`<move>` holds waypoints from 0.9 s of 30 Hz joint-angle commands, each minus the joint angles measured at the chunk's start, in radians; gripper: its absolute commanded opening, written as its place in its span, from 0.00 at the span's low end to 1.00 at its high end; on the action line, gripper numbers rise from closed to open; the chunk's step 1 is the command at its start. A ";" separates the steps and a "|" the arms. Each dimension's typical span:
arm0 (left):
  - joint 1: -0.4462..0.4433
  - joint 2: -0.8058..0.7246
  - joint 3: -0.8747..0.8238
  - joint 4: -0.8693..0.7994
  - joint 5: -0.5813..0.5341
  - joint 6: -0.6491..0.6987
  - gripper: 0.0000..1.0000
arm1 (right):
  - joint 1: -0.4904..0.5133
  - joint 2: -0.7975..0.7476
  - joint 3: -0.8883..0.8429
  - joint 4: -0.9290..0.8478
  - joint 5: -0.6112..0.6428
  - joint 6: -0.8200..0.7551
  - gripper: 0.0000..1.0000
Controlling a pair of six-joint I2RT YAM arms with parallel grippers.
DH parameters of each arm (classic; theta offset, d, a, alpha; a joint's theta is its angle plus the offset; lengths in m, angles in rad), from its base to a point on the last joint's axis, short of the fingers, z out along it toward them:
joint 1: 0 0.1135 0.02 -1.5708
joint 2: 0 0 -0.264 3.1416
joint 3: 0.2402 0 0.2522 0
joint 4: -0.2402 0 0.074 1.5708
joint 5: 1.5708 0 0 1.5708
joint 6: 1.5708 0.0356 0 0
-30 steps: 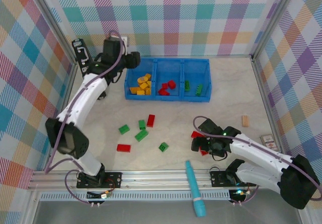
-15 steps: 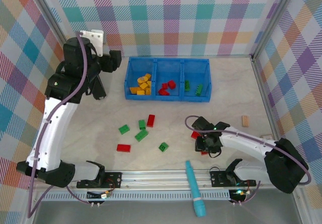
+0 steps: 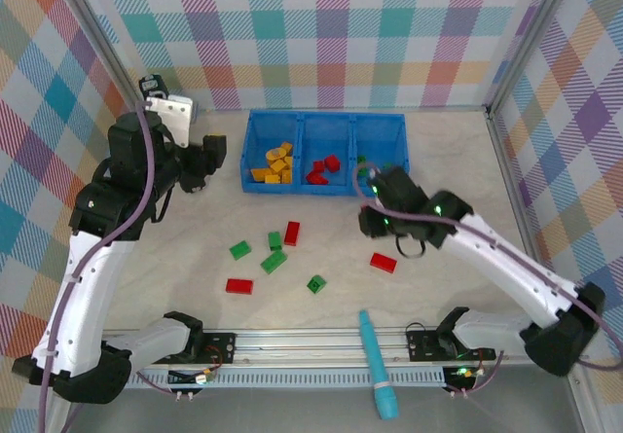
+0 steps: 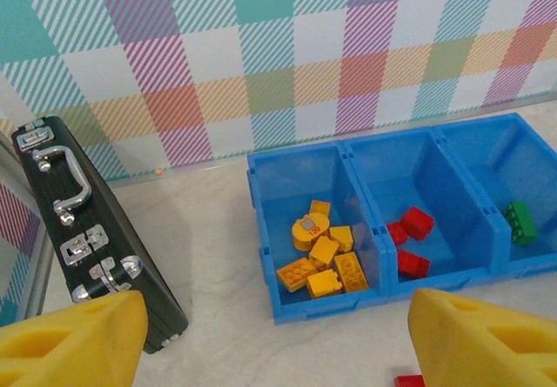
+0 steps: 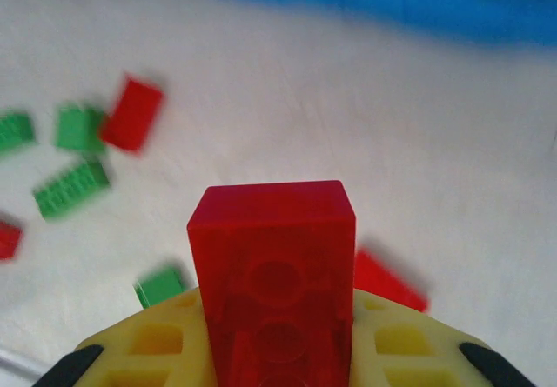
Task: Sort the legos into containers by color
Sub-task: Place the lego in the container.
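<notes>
1. My right pincer [image 3: 373, 223] is clenched on a red studded plastic brick [image 5: 271, 248]. In the right wrist view the brick stands out between the yellow fingers [image 5: 174, 348], with its long axis running forward along them.
2. That pincer hangs above the pale bench [image 3: 458, 161], just on the near side of the long, low blue plastic tray [image 3: 321, 188]. It is roughly opposite the wall between the tray's middle and right-hand squares.
3. The coming move turns on one relation. The middle compartment [image 3: 326, 139], where the other red bricks [image 3: 332, 162] lie, sits ahead of the pincer and a little to its left. I judge it needs a short carry forward and left over the near wall, then a release. Drifting right would drop the brick among the green bricks [image 3: 386, 172].
4. The held brick's long axis points toward the tray, so I see no need to turn the wrist.
5. My left pincer [image 4: 278, 343] is released, its fingers wide apart with nothing between them. It hangs by the tray's left end and looks down on the orange-yellow bricks [image 4: 322, 256]. The right arm has the load and is nearer the red square.
6. A loose red brick [image 3: 383, 262] lies on the bench nearer me.
</notes>
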 commanded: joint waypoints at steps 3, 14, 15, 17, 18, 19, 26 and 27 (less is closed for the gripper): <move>-0.009 -0.037 -0.036 0.066 0.033 0.010 0.82 | -0.024 0.270 0.275 0.110 0.105 -0.484 0.28; -0.009 -0.067 -0.029 0.062 0.034 0.003 0.88 | -0.128 0.777 0.564 0.414 0.005 -0.662 0.34; -0.009 -0.070 -0.033 0.066 0.029 0.003 0.88 | -0.132 0.830 0.608 0.397 0.004 -0.662 0.35; -0.009 -0.078 -0.043 0.073 0.034 0.004 0.90 | -0.141 0.909 0.678 0.365 0.003 -0.654 0.38; -0.009 -0.082 -0.048 0.075 0.038 0.004 0.91 | -0.147 0.932 0.691 0.365 0.007 -0.641 0.41; -0.009 -0.085 -0.049 0.073 0.036 0.004 0.92 | -0.153 0.950 0.688 0.374 0.002 -0.630 0.44; -0.009 -0.086 -0.048 0.075 0.018 0.009 0.94 | -0.162 1.004 0.694 0.366 -0.007 -0.624 0.53; -0.009 -0.083 -0.050 0.075 0.023 0.008 0.93 | -0.161 1.005 0.694 0.366 -0.004 -0.625 0.53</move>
